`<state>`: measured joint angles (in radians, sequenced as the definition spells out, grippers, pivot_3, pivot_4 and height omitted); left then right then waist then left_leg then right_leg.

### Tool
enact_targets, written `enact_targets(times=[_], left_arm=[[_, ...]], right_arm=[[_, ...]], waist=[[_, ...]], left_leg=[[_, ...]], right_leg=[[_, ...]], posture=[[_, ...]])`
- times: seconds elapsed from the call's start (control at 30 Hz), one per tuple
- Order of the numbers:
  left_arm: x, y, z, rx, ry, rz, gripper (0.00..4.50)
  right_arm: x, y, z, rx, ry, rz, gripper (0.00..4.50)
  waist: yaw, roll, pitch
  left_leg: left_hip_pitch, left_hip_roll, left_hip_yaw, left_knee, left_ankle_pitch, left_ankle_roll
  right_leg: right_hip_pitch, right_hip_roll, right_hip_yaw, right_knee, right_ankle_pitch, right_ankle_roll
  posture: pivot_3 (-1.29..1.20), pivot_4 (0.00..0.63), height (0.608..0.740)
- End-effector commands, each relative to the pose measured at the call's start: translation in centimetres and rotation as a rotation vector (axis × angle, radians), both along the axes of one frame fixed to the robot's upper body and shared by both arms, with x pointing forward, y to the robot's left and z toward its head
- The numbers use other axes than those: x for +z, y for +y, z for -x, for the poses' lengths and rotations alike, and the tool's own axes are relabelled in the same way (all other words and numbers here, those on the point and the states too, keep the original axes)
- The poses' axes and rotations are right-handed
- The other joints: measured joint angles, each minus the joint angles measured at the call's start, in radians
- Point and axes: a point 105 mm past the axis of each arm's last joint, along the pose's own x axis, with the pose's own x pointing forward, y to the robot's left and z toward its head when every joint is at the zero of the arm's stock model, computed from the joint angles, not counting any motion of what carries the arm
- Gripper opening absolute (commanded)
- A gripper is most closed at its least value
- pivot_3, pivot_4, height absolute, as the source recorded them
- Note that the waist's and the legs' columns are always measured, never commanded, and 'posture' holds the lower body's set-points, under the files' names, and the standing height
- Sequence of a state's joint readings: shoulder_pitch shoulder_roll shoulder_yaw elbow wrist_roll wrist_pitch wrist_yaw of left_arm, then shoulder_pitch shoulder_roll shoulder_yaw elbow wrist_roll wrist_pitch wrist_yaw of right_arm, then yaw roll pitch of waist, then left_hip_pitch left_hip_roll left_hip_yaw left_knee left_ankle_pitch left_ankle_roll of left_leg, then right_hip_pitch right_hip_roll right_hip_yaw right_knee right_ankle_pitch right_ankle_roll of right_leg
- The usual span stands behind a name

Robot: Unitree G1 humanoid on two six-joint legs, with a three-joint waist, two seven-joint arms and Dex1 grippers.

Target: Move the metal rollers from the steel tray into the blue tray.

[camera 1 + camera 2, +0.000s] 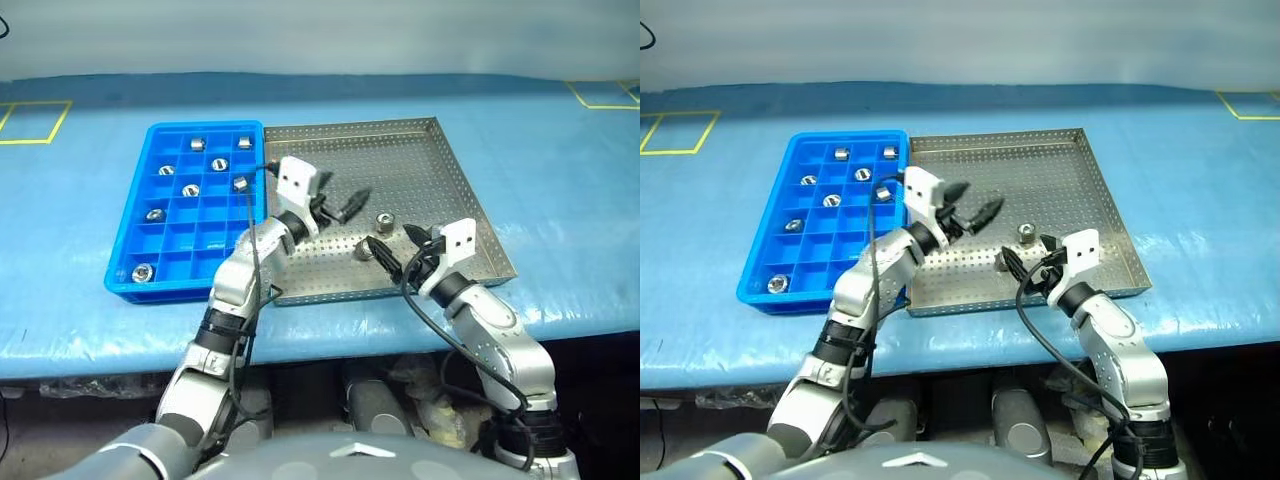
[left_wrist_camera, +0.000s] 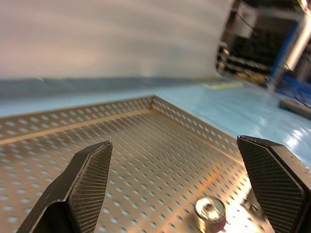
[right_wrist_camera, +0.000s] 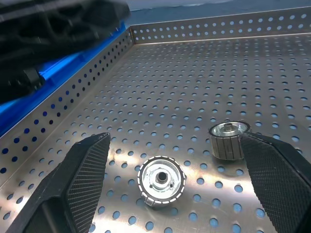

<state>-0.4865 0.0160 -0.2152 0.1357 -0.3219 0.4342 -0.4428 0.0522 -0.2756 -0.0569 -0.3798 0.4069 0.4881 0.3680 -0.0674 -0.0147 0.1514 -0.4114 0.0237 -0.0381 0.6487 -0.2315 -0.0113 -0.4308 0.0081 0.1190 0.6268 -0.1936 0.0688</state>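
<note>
**Two rollers left in the steel tray, both grippers empty**

On the blue-covered table (image 1: 560, 180), the steel tray (image 1: 400, 150) sits with its left rim touching the blue tray (image 1: 135, 215). Two metal rollers remain on the perforated floor near the front edge: one upright roller (image 1: 384, 221) and a second roller (image 1: 364, 249) just beside it, nearer the front rim. In the right wrist view the pair lie apart, not touching. Eight rollers occupy separate compartments of the blue tray, among them one at the front left corner (image 1: 143, 271).

The left gripper (image 1: 973, 205) hangs over the steel tray, its fingers spread wide and holding nothing. The right gripper (image 1: 395, 250) is low at the front of the tray, fingers likewise wide apart and empty, with both remaining rollers lying just ahead of its fingertips.
</note>
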Motion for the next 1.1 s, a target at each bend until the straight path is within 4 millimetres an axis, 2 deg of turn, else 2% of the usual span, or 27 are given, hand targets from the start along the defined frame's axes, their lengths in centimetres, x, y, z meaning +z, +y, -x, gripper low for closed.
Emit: enact_targets(times=[0.03,0.2,0.4,0.67,0.8,0.93,0.97,1.1], left_arm=[[-0.2,-0.7,0.4,-0.069,0.019,-0.049,4.47],[-2.8,-1.2,1.6,-0.155,0.066,-0.190,4.47],[-4.7,-2.1,3.0,-0.212,0.052,-0.294,4.47],[-6.1,-2.4,1.8,-0.082,0.007,-0.329,4.47],[-6.3,-2.1,1.3,-0.022,0.008,-0.318,3.27],[-5.7,-2.5,1.6,-0.037,0.024,-0.220,1.99],[-5.6,-2.6,1.8,-0.044,0.030,-0.204,1.85],[-3.3,-1.5,1.1,0.071,-0.002,-0.088,1.85]], right_arm=[[1.4,-0.7,0.3,-0.026,-0.051,-0.003,4.50],[1.5,-0.8,0.6,-0.036,-0.051,-0.004,4.50],[1.6,-0.8,0.7,-0.038,-0.053,-0.003,4.50],[1.6,-0.7,1.1,-0.045,-0.056,-0.002,4.50],[1.6,-0.8,1.3,-0.053,-0.052,0.000,4.50],[1.5,-0.8,1.3,-0.053,-0.049,0.000,4.50],[1.5,-0.8,1.2,-0.053,-0.048,-0.001,4.50],[1.3,-0.1,0.7,-0.016,-0.040,-0.009,4.50]], waist=[[-0.006,0.000,0.000],[-0.017,0.000,0.000],[-0.019,0.000,0.000],[-0.020,0.000,0.000],[-0.022,0.000,0.000],[-0.027,0.000,0.000],[-0.027,0.000,0.000],[-0.026,0.000,0.000]], left_leg=[[0.000,0.000,0.000,0.000,0.000,0.000],[0.002,0.000,0.000,0.001,0.000,0.000],[0.002,0.000,0.001,0.003,0.000,0.000],[0.002,0.000,0.001,0.003,0.000,0.000],[0.001,0.000,0.001,0.003,0.000,0.000],[0.001,0.000,0.001,0.003,0.000,0.000],[0.001,0.000,0.001,0.003,0.000,0.000],[0.002,0.000,0.001,0.003,0.000,0.000]], right_leg=[[0.000,0.000,0.000,0.000,0.000,0.000],[0.001,0.001,0.000,0.002,0.000,0.000],[0.001,0.000,0.002,0.002,0.000,0.000],[0.001,0.000,0.002,0.002,0.000,0.001],[0.001,0.000,0.002,0.002,0.000,0.001],[0.001,0.000,0.002,0.002,0.001,0.001],[0.001,0.000,0.002,0.002,0.001,0.001],[0.001,0.000,0.003,0.002,0.001,0.002]], posture=[[-0.07,0.150,0.740],[-0.09,0.150,0.740],[-0.09,0.150,0.740],[-0.12,0.150,0.740],[-0.12,0.150,0.740],[-0.11,0.150,0.740],[-0.10,0.150,0.740],[-0.04,0.150,0.740]])
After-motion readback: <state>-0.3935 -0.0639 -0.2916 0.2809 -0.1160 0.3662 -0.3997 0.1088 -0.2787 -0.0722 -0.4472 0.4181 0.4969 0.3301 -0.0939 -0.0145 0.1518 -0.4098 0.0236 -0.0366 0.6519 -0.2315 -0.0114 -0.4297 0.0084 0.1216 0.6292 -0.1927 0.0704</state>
